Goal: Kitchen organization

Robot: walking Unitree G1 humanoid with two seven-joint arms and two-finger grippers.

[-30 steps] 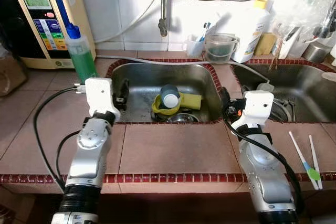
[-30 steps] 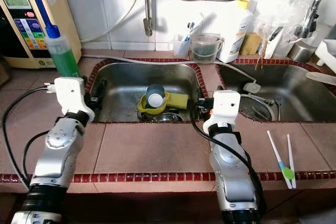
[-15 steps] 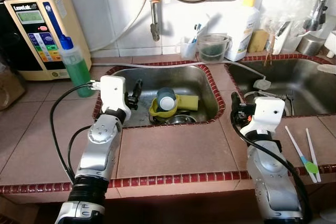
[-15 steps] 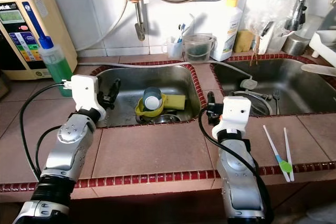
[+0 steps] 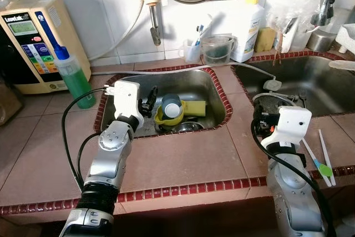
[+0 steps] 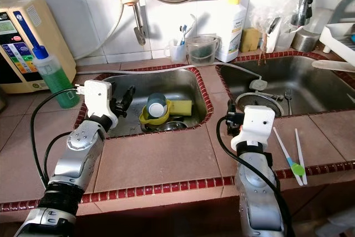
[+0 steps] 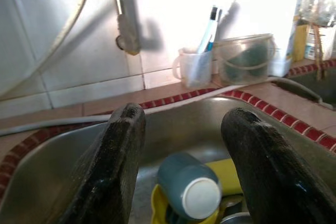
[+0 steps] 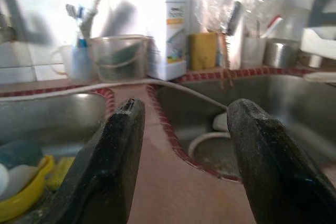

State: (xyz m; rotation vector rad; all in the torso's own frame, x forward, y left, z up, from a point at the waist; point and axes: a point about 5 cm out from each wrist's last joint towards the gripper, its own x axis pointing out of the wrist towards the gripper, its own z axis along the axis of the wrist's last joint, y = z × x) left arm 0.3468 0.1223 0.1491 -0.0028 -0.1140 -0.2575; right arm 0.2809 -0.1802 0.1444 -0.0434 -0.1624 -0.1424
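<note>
Left wrist view: both grippers' fingers (image 7: 115,166) spread; blue cup (image 7: 186,184) lies in sink (image 5: 213,95).

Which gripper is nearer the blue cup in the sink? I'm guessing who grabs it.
Left. The left gripper hangs over the sink's left side, just beside the blue cup; the right gripper sits by the right sink's front left corner.

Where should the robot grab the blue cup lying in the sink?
Probably around the blue cup's round side, coming down from above. It lies tipped in the yellow bowl with its white end facing the robot, so its sides are free. The left pincer, open and right beside it over the sink, is nearest.
</note>
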